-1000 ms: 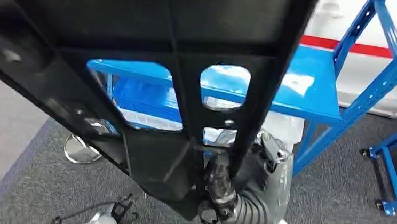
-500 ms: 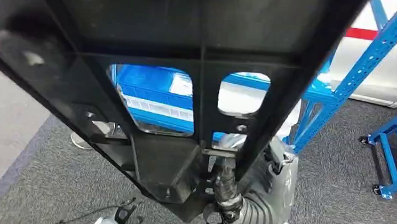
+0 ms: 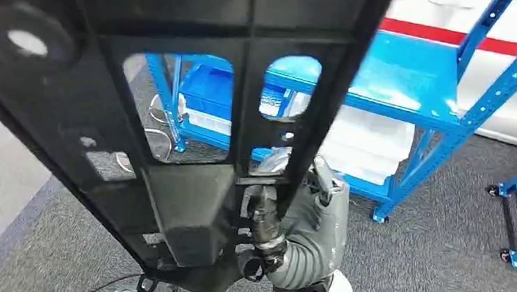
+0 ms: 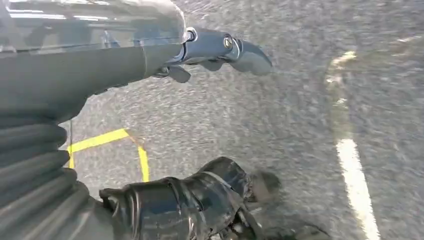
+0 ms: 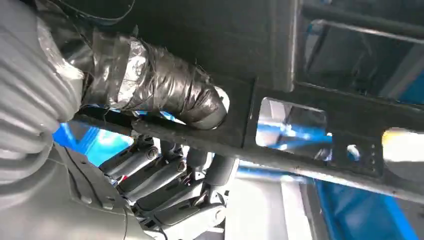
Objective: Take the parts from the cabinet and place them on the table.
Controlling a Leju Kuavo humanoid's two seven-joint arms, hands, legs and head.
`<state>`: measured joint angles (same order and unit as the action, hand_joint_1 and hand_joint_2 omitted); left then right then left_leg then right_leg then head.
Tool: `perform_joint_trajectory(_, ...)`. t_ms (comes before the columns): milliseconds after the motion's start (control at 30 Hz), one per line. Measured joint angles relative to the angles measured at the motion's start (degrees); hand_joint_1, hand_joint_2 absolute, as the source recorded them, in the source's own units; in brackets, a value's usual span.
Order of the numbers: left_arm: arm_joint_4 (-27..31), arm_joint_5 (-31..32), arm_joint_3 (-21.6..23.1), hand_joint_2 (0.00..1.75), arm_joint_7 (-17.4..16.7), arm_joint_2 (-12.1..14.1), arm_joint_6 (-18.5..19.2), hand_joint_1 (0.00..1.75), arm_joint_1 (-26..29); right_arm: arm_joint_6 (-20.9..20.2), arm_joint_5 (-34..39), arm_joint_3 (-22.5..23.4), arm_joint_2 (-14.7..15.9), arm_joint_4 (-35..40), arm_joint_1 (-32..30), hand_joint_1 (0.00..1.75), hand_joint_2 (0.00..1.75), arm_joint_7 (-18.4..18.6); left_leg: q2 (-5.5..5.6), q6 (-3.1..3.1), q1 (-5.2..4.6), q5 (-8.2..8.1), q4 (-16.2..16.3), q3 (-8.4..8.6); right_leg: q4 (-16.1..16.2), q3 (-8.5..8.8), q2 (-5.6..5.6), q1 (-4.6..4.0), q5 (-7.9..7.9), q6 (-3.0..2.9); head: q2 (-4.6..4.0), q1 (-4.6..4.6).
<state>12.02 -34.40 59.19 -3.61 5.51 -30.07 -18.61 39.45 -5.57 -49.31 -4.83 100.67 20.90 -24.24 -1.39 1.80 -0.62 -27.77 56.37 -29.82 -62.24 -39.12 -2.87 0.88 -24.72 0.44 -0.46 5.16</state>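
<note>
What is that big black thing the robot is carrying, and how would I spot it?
Look above the blue shelving rack: the black panel fills the near view, gripped by the right hand. Unlike anything around it, it is flat, ribbed and pierced by rounded window cut-outs.

Bright, even light; motion blur, perhaps worst near edges.

We see a black part (image 3: 172, 146) with cut-out windows, gripped by our grey right hand (image 3: 283, 238), whose thumb (image 5: 165, 95) is wrapped in black tape. Behind stands a bright blue shelf rack (image 3: 413, 88) against a white wall with a red stripe (image 3: 459, 38). The floor (image 3: 434, 264) is speckled dark grey carpet, marked with yellow lines (image 4: 100, 141) near our left hand (image 4: 220, 50).
</note>
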Motion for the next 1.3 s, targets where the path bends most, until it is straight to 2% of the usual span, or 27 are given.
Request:
perform_joint_trajectory(33, 0.00, -0.15, -0.02, 1.75, -0.17, 0.21, 0.26, 0.00, -0.11, 0.02, 0.19, -0.13, -0.08, -0.35, 0.21, 1.61, 1.75, -0.09, 0.29, 0.57, 0.16, 0.42, 0.09, -0.38, -3.56, -1.37, 1.42, -0.03, -2.53, 0.06, 0.00, -0.28)
perform_joint_trajectory(100, 0.00, -0.28, -0.04, 1.75, -0.48, 0.33, 0.92, 0.00, -0.21, 0.02, 0.31, -0.37, -0.11, -0.89, 0.17, 1.61, 1.75, -0.02, 1.27, 0.73, 0.15, 0.72, 0.26, -1.03, -12.29, -4.74, 2.36, 0.05, -6.51, 0.27, 0.00, -0.26)
perform_joint_trajectory(133, 0.00, -0.33, -0.04, 1.75, -0.46, 0.33, 1.16, 0.00, -0.18, 0.02, 0.20, -0.57, -0.11, -1.22, 0.16, 1.61, 1.75, 0.04, 1.93, 0.70, 0.12, 0.79, 0.52, -1.36, -15.13, -5.80, 2.48, 0.02, -7.13, 0.37, 0.00, -0.24)
perform_joint_trajectory(167, 0.00, -0.35, -0.04, 1.75, -0.13, 0.35, 1.31, 0.00, -0.09, 0.02, -0.11, -0.74, -0.11, -1.42, 0.15, 1.61, 1.75, 0.18, 2.51, 0.69, 0.13, 0.79, 0.79, -1.64, -15.07, -5.57, 2.52, 0.01, -6.43, 0.40, 0.00, -0.26)
perform_joint_trajectory(233, 0.00, -0.35, -0.04, 1.75, 0.28, 0.35, 1.31, 0.00, 0.01, 0.04, -0.77, -0.98, -0.13, -1.68, 0.14, 1.61, 1.75, 0.22, 3.79, 0.45, 0.18, 0.56, 1.53, -1.89, -8.20, -1.73, 2.86, 0.11, -2.09, 0.25, 0.00, -0.26)
perform_joint_trajectory(267, 0.00, -0.35, -0.04, 1.75, 0.42, 0.33, 1.35, 0.00, -0.01, 0.04, -0.92, -1.03, -0.24, -1.73, 0.15, 1.61, 1.75, 0.28, 4.43, 0.19, 0.25, 0.16, 2.11, -2.05, -2.56, 1.05, 4.08, 0.16, 0.55, 0.05, 0.00, -0.28)
perform_joint_trajectory(300, 0.00, -0.35, -0.07, 1.75, 0.54, 0.33, 1.44, 0.00, -0.09, 0.04, -0.92, -1.03, -0.26, -1.81, 0.18, 1.61, 1.75, 0.31, 4.72, -0.11, 0.25, -0.10, 2.50, -2.66, -1.20, 1.85, 6.37, 0.26, -0.56, -0.21, 0.00, -0.17)
perform_joint_trajectory(333, 0.00, -0.31, -0.07, 1.75, 0.55, 0.37, 1.49, 0.00, -0.24, 0.07, -0.92, -1.03, -0.44, -1.79, 0.15, 1.61, 1.75, 0.37, 5.18, -0.35, 0.10, -0.22, 3.62, -3.44, 0.70, 2.51, 6.44, 0.56, -0.85, -0.23, 0.00, -0.15)
perform_joint_trajectory(433, 0.00, 0.48, -0.07, 1.75, 0.46, 0.50, 1.51, 0.00, -0.22, -0.02, -0.77, -1.07, -0.55, -1.86, 0.18, 1.61, 1.75, 0.98, 6.21, -1.30, 0.77, 0.37, 3.06, -4.10, 0.76, 2.19, 5.33, -0.08, -0.79, -0.72, 0.00, -0.37)
perform_joint_trajectory(467, 0.00, 0.92, -0.07, 1.75, 0.17, 0.92, 1.49, 0.00, -0.27, -0.15, -0.66, -1.11, -0.61, -1.83, 0.24, 1.61, 1.75, 0.98, 6.11, -1.45, 0.76, -0.04, 3.16, -4.23, 1.47, 2.59, 4.62, 0.54, -0.59, -1.13, 0.00, -0.35)
perform_joint_trajectory(500, 0.07, 1.38, -0.07, 1.75, -0.02, 0.59, 1.57, 0.00, -0.36, -0.37, -0.33, -1.20, -0.72, -1.86, 0.28, 1.61, 1.75, 1.03, 4.09, -1.91, 0.52, -0.87, 4.37, -4.81, 1.82, 3.00, 4.20, 0.52, -0.51, -1.27, 0.00, -0.20)
perform_joint_trajectory(533, 0.07, 1.81, -0.07, 1.75, -0.28, 0.55, 1.70, 0.00, -0.62, -0.46, -0.13, -1.29, -0.87, -1.86, 0.46, 1.61, 1.75, 1.03, 2.96, -2.29, 0.72, -2.50, 7.31, -6.12, 2.03, 3.25, 3.56, 0.48, -0.48, -1.52, 0.00, 0.31)
perform_joint_trajectory(600, 0.07, 2.65, -0.07, 1.75, -0.88, 0.55, 2.05, 0.00, -1.20, -0.46, 0.33, -1.73, -0.89, -1.88, 0.67, 1.61, 1.75, 0.98, 2.28, -2.98, 1.11, -5.68, 15.73, -10.29, 2.04, 3.32, 2.33, 0.39, -0.55, -1.62, 0.00, 0.39)
perform_joint_trajectory(667, 0.07, 3.21, -0.07, 1.75, -1.16, 0.55, 2.73, 0.00, -1.26, -0.39, 0.50, -1.90, -0.89, -2.14, 0.64, 1.61, 1.75, 0.98, 2.12, -3.48, 1.47, -5.59, 19.34, -12.57, 2.00, 3.34, 1.27, 0.42, -0.62, -1.64, 0.00, 0.37)
perform_joint_trajectory(700, 0.07, 3.47, -0.07, 1.75, -1.07, 0.55, 3.42, 0.00, -1.24, -0.28, 0.44, -1.92, -0.89, -2.16, 0.59, 1.61, 1.75, 0.96, 1.92, -3.64, 1.61, -3.77, 17.34, -11.85, 1.98, 3.36, 0.83, 0.50, -0.64, -1.61, 0.00, 0.40)
perform_joint_trajectory(767, 0.09, 4.26, -0.04, 1.75, -0.90, 0.52, 4.35, 0.00, -1.41, -0.13, 0.04, -1.92, -0.89, -1.99, 0.29, 1.61, 1.75, 0.87, 0.91, -3.71, 1.74, 1.54, 7.81, -7.26, 1.92, 3.59, -0.07, 0.72, -0.80, -1.36, 0.00, 0.42)
perform_joint_trajectory(800, 0.11, 4.87, -0.02, 1.75, -1.00, 0.41, 4.37, 0.00, -1.69, -0.09, -0.22, -1.92, -0.87, -1.64, -0.04, 1.61, 1.75, 0.92, -1.10, -3.75, 1.64, 2.54, 2.84, -5.08, 1.93, 3.78, -0.53, 0.69, -0.92, -1.10, 0.00, 0.42)
perform_joint_trajectory(833, 0.13, 5.40, 0.04, 1.75, -1.31, 0.17, 4.22, 0.00, -2.18, -0.09, -0.46, -1.92, -0.76, -1.42, -0.33, 1.61, 1.75, 0.94, -1.88, -3.42, 0.54, 1.97, 2.18, -4.33, 1.92, 3.75, -0.87, 0.23, -0.91, -0.72, 0.00, 0.53)
perform_joint_trajectory(867, 0.13, 5.77, 0.11, 1.75, -1.73, 0.04, 3.93, 0.00, -2.58, -0.11, -0.53, -1.92, -0.61, -1.29, -0.38, 1.61, 1.75, 1.14, -1.46, -2.67, 0.68, 2.10, 2.19, -4.57, 2.05, 3.69, -1.34, 0.20, -0.84, -0.40, 0.00, 0.39)
perform_joint_trajectory(967, 0.13, 6.21, 0.31, 1.75, -2.78, -0.24, 3.67, 0.00, -2.70, -0.31, -0.61, -1.88, 0.00, -0.81, -0.64, 1.61, 1.75, 1.71, -0.06, -1.56, 0.59, 2.57, 1.58, -4.58, 2.41, 4.36, -2.53, 0.00, -0.80, 0.68, 0.00, 0.33)
perform_joint_trajectory(1033, 0.15, 6.45, 0.46, 1.75, -3.28, -0.92, 3.50, 0.00, -2.94, -0.44, -0.61, -1.86, 0.48, -0.48, -0.76, 1.61, 1.75, 2.01, 0.67, -0.68, 1.19, 3.01, 1.12, -4.33, -1.85, 2.52, 1.08, 0.19, -3.69, 0.90, 0.00, 0.13)
perform_joint_trajectory(1067, 0.15, 6.73, 0.50, 1.75, -3.43, -1.03, 3.45, 0.00, -3.25, -0.46, -0.61, -1.83, 0.70, -0.24, -0.97, 1.61, 1.75, 2.01, 1.12, -0.03, 1.10, 3.22, 1.19, -4.48, -6.11, 0.68, 2.08, 0.15, -6.13, 0.76, 0.00, -0.28)
perform_joint_trajectory(1133, 0.15, 7.08, 0.57, 1.75, -3.58, -1.53, 3.50, 0.00, -3.53, -0.85, -0.61, -1.81, 1.16, -0.22, -1.51, 1.61, 1.75, 2.01, 2.20, 0.11, 0.84, 3.31, 1.22, -4.77, -13.80, -2.83, 2.74, 0.05, -9.35, 0.67, 0.00, -0.37)
perform_joint_trajectory(1167, 0.15, 7.08, 0.59, 1.75, -3.63, -1.66, 3.52, 0.00, -3.47, -1.09, -0.61, -1.79, 1.47, -0.22, -1.71, 1.61, 1.75, 2.06, 2.94, 0.13, 0.79, 3.35, 1.34, -4.89, -15.26, -3.55, 2.78, 0.05, -9.35, 0.63, 0.00, -0.39)
perform_joint_trajectory(1200, 0.15, 7.06, 0.61, 1.75, -3.65, -1.79, 3.52, 0.00, -3.37, -1.31, -0.61, -1.79, 1.66, -0.22, -1.83, 1.61, 1.75, 2.06, 3.59, 0.08, 0.79, 3.38, 1.53, -4.99, -13.89, -2.84, 2.79, 0.06, -8.01, 0.55, 0.00, -0.35)
perform_joint_trajectory(1267, 0.15, 6.77, 0.66, 1.75, -3.58, -1.99, 3.39, 0.00, -3.36, -1.75, -0.46, -1.79, 1.93, -0.15, -1.91, 1.61, 1.75, 1.99, 5.01, -0.15, 0.87, 3.22, 2.28, -5.27, -5.30, 1.53, 3.40, 0.29, -3.39, 0.37, 0.00, -0.44)
perform_joint_trajectory(1300, 0.15, 5.76, 0.65, 1.75, -3.08, -2.10, 2.74, 0.00, -3.34, -2.70, 0.30, -1.79, 2.01, -0.13, -2.06, 1.61, 1.75, 1.73, 5.64, -0.52, 0.96, 2.97, 2.90, -5.61, -0.55, 3.89, 5.59, 0.64, -1.84, 0.37, 0.00, -0.46)
